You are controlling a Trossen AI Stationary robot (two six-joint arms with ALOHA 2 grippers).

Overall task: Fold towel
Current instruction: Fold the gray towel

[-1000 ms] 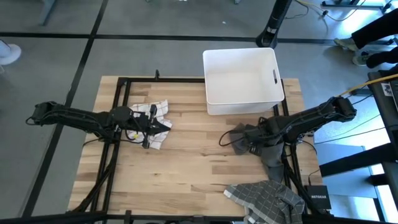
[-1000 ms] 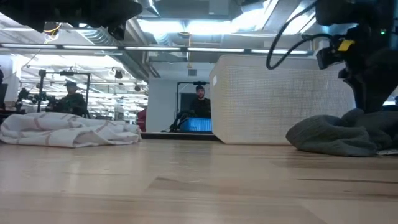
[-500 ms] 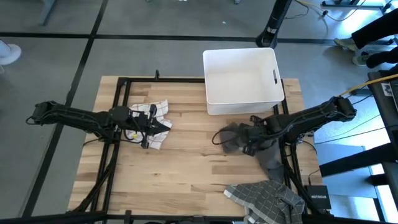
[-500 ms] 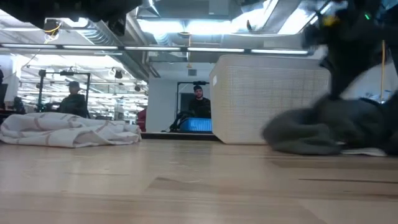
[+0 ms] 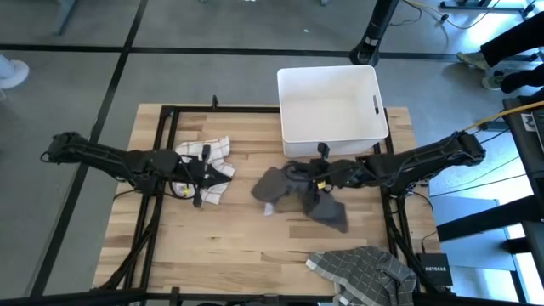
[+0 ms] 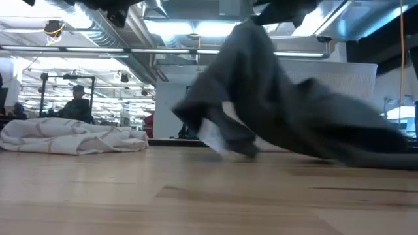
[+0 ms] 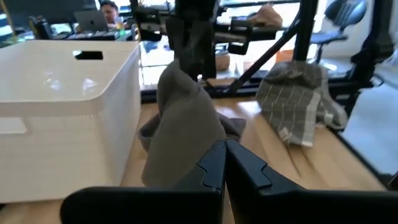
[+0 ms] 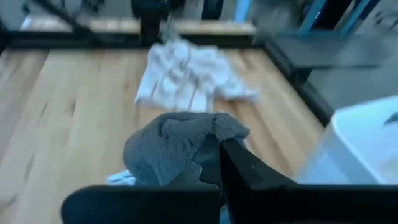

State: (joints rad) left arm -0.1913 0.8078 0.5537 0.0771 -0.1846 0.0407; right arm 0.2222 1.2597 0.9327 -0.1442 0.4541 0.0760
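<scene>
The surface (image 5: 255, 238) is pale wood planks with a smooth, faintly satin finish. The grey towel (image 5: 293, 191) is matt, nubbly cloth. The white checked cloth (image 5: 212, 161) looks soft and crumpled. The bin (image 5: 331, 106) is smooth white plastic, ribbed outside. The fingers (image 7: 239, 165) are matt black.

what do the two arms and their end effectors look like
Both are slim, dark, jointed arms. The left end effector and right end effector each end in two black angular fingers. Thin cables run along the arms, and a yellow patch shows at the left wrist.
</scene>
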